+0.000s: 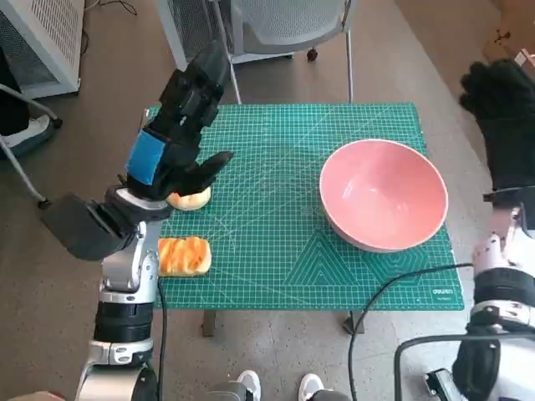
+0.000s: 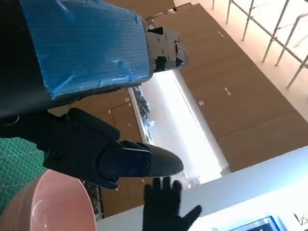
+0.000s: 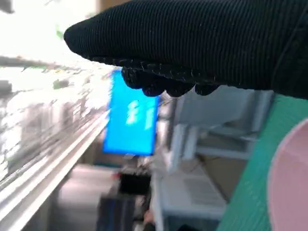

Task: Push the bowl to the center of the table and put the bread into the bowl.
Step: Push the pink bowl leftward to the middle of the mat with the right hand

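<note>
The left hand [image 1: 180, 134], black with a smooth blue tape patch over its back, hangs above the far-left part of the worktop [image 1: 276, 251] with its fingers spread and nothing in them. It hides most of a pale, round bread roll [image 1: 194, 199] directly below it, of which only a curved edge shows, but the hand does not touch the roll. Nearer the robot than that hand, a second bread piece [image 1: 184, 256] lies at the worktop's edge, glossy, orange-striped and roughly oblong, partly covered by the pale forearm. The right hand [image 1: 501, 113], in a ribbed black knitted glove, is raised off the worktop's right side with its fingers spread and empty; its far side is cut off by the head view's border. The pink bowl [image 1: 384, 196] sits upright just beside that hand, toward the left one, smooth, round and deep, on the right half of the green gridded cutting mat that covers the worktop. In the left wrist view a large part of the bowl shows; the right wrist view is blurred, with a bright blue panel [image 3: 132, 118] unreadable behind the glove.
</note>
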Action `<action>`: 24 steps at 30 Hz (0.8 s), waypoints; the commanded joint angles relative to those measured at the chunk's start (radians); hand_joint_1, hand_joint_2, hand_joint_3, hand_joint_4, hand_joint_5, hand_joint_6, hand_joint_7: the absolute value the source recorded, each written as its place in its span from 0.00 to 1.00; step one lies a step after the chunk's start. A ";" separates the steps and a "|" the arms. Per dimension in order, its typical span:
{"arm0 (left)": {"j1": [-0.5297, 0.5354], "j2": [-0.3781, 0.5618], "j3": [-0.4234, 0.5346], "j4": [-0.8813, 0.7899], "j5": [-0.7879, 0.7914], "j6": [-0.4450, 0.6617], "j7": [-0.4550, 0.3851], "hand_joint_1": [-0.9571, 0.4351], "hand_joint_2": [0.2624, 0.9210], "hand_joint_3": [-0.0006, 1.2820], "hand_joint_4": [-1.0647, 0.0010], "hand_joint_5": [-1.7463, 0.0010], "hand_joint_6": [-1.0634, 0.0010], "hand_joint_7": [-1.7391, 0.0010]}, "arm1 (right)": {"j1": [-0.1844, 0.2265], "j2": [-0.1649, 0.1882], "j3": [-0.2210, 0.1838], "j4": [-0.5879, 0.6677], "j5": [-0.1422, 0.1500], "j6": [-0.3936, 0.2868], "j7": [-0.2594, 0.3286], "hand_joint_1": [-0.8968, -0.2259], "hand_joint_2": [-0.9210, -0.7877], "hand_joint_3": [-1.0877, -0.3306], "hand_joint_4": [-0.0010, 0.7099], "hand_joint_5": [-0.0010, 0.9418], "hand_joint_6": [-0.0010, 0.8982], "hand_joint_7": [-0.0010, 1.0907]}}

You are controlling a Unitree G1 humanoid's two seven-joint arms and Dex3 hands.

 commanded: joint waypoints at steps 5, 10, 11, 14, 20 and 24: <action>-0.005 0.003 -0.001 0.000 0.004 -0.008 0.002 0.31 1.00 0.21 1.00 1.00 1.00 0.83 | 0.030 -0.005 0.002 0.055 -0.061 0.114 -0.125 0.41 0.00 0.42 0.38 0.00 0.41 0.00; -0.002 0.006 0.002 -0.005 0.001 -0.003 0.001 0.31 1.00 0.21 1.00 1.00 1.00 0.83 | 0.047 -0.004 -0.002 0.069 -0.076 0.178 -0.173 0.46 0.00 0.40 0.37 0.00 0.41 0.00; -0.001 0.007 0.003 -0.007 0.001 -0.003 0.001 0.31 1.00 0.21 1.00 1.00 1.00 0.83 | 0.051 -0.004 -0.004 0.071 -0.079 0.190 -0.180 0.47 0.00 0.40 0.37 0.00 0.42 0.00; 0.001 0.009 0.004 -0.009 0.000 -0.001 0.000 0.31 1.00 0.21 1.00 1.00 1.00 0.83 | 0.058 0.000 -0.012 0.074 -0.084 0.219 -0.195 0.49 0.00 0.40 0.37 0.00 0.43 0.01; 0.006 0.013 0.008 -0.016 -0.003 0.005 0.000 0.31 1.00 0.22 1.00 1.00 1.00 0.83 | 0.070 0.016 -0.030 0.077 -0.082 0.266 -0.220 0.48 0.00 0.41 0.39 0.01 0.45 0.02; 0.009 0.013 0.008 -0.023 -0.002 0.010 0.004 0.31 1.00 0.22 1.00 1.00 1.00 0.83 | 0.076 0.036 -0.039 0.078 -0.081 0.291 -0.231 0.46 0.00 0.42 0.40 0.01 0.46 0.02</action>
